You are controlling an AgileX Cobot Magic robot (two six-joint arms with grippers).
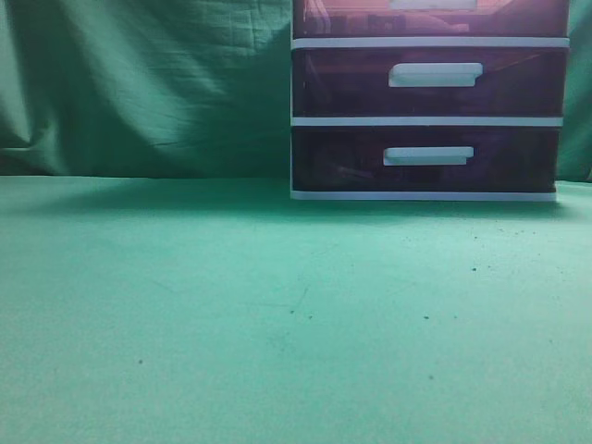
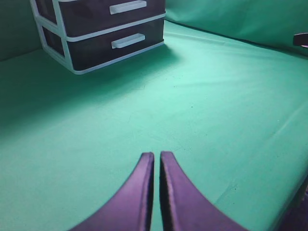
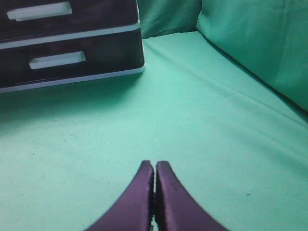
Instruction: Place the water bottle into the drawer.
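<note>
While green cloth covers the table, the drawer tops its white-framed unit at the back, pushed in. My left gripper and right gripper hover clenched, empty; no bottle visible.

A green cloth covered the table, marked with a few dark specks. Behind it hung a creased green backdrop, darker than the tabletop. The light was dim and cool, and a soft shadow lay along the table's far edge.
</note>
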